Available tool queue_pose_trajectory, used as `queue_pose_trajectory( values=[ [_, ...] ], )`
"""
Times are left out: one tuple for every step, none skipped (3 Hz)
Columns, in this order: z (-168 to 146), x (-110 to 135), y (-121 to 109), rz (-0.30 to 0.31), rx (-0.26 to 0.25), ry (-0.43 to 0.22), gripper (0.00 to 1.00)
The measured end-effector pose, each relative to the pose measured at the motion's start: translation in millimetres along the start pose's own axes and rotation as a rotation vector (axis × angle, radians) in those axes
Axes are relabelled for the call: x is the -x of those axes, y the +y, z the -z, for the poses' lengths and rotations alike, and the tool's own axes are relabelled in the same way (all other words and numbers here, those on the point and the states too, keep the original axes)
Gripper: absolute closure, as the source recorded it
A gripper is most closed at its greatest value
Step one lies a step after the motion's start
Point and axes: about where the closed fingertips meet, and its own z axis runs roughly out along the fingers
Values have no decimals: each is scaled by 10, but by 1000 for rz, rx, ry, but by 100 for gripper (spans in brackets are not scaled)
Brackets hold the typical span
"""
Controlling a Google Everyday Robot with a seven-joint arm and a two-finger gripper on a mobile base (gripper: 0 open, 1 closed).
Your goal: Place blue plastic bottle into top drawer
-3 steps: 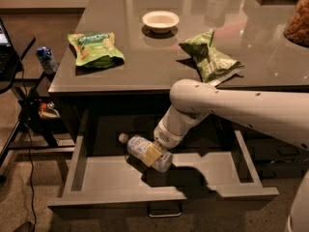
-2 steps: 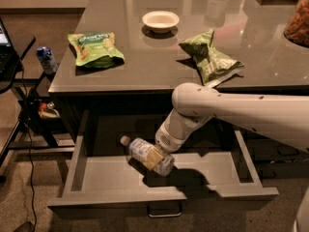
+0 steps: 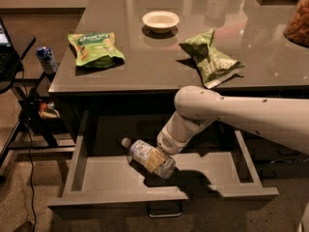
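While the drawer [image 3: 110, 177] stands pulled out beneath the surface [image 3: 145, 64], the tool [image 3: 156, 159] is seen low inside it, loosening its hold on the bottle [image 3: 139, 150]. The bottle is spanned by the jaws across its body toward the base end, and its label is partly covered by the tool. It is tilted, with the white cap raised toward the drawer's left rear and the base lower, toward the front. A dark shadow is cast on the drawer floor just under the base; whether the base is touching the floor cannot be told. The white arm [image 3: 241, 115] is reached in from the right and bent down at a rounded joint just below the surface's front edge.

Outward from the drawer, a metal handle [image 3: 165, 210] is seen under the front panel. On the surface above, a flat bag [image 3: 94, 46] is laid near the left edge, a white bowl [image 3: 161, 20] is set behind it toward the middle, and a crumpled bag [image 3: 212, 62] is laid to the right. A small blue can [image 3: 47, 60] is stood on a side stand to the left, well apart from the drawer.

The task is judged to be nearly done: the drawer is open and the bottle has been brought within its walls. What is left, by this reading, is for the bottle to be settled on the floor, the grip to be fully let go, and the arm to be drawn clear without the bottle being rolled or dragged along.
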Motion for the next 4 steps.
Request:
queue_pose_trajectory(
  values=[
    [0, 0, 0, 0, 0, 0, 58],
    [0, 0, 0, 0, 0, 0, 35],
    [0, 0, 0, 0, 0, 0, 11],
    [-2, 0, 1, 0, 0, 0, 0]
  ],
)
